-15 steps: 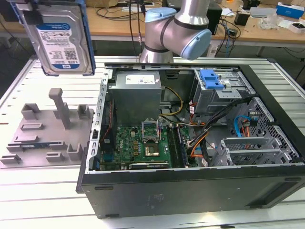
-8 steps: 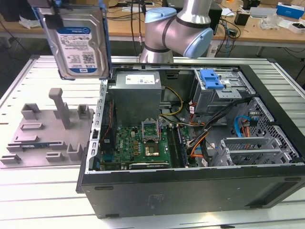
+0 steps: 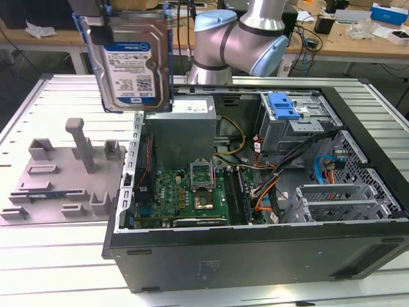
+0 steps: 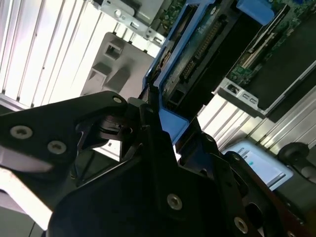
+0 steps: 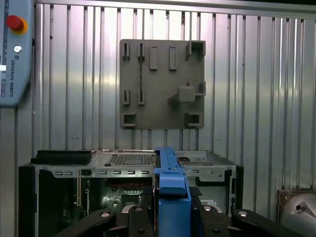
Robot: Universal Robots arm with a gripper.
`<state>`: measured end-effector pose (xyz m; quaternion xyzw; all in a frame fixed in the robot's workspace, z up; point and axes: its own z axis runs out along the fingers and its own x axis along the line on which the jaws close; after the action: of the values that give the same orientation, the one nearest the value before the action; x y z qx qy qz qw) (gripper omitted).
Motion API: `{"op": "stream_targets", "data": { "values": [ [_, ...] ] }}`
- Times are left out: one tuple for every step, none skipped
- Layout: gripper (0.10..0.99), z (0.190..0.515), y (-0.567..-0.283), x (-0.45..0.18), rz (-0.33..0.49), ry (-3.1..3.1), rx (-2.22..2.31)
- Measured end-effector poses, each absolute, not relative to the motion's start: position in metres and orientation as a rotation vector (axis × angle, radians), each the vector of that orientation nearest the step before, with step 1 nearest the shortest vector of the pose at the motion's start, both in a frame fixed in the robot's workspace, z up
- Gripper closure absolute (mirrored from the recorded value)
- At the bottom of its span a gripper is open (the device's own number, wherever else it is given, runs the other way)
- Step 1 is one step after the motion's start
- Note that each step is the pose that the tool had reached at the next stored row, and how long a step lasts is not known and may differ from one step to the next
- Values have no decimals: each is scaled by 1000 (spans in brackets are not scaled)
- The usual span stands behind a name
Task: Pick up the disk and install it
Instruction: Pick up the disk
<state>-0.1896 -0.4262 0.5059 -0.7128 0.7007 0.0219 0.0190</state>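
Disk: the disk (image 3: 131, 61) hangs in the air on edge at the exterior view's upper left. Its label faces the camera, it sits above the case's far left corner, and it touches nothing beneath it.
Claw: the claw (image 5: 172, 210) is closed on the disk's blue carrier frame (image 5: 171, 173), with black fingers on either side of it. In the second wrist view the frame rises straight out of the claw (image 4: 158, 126). The contact itself is hidden, so the grip looks to be on the frame's end rather than on the drive body.
Why held so: holding one end of the frame keeps the drive's body and far end free of the fingers. I judge that this suits a part meant for a narrow bay.
Progress: the disk is picked up but not yet installed.
Fixture plate: the grey fixture plate (image 3: 64, 173) lies flat on the ribbed tabletop (image 3: 57, 262), just beside the case on the exterior view's left. Its posts and pockets look shaped to stand parts upright for gripping.
Case: the computer case (image 3: 255, 256) lies on its side with the open face up, so the interior can be reached from above.
Case contents: a power supply box (image 3: 182, 125) and a motherboard (image 3: 185, 192). There are also loose cables (image 3: 268, 185) and a drive cage with a blue latch piece (image 3: 283, 105) toward the exterior view's right.
Arm: the robot arm (image 3: 239, 45) stands behind the case.
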Motion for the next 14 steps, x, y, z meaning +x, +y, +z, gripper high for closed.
{"op": "stream_targets", "data": {
  "values": [
    [722, 506, -428, -186, 68, 2175, -2212],
    [722, 506, -430, -181, 68, 2175, -2212],
    [722, 506, -432, -175, 68, 2175, -2213],
    [722, 506, -433, -172, 68, 2175, -2212],
    [722, 506, -436, -165, 68, 2175, -2212],
    [722, 506, -438, -161, 68, 2175, -2213],
    [722, 506, -439, -158, 68, 2175, -2212],
    [722, 506, -441, -153, 68, 2175, -2212],
    [722, 506, -443, -149, 68, 2175, -2213],
    [722, 506, -446, -143, 68, 2175, -2212],
    [722, 506, -448, -135, 68, 2175, -2213],
    [722, 505, -451, -128, 68, 2175, -2212],
    [722, 505, -452, -123, 68, 2175, -2213],
    [722, 505, -454, -119, 68, 2175, -2212]
  ]
}}
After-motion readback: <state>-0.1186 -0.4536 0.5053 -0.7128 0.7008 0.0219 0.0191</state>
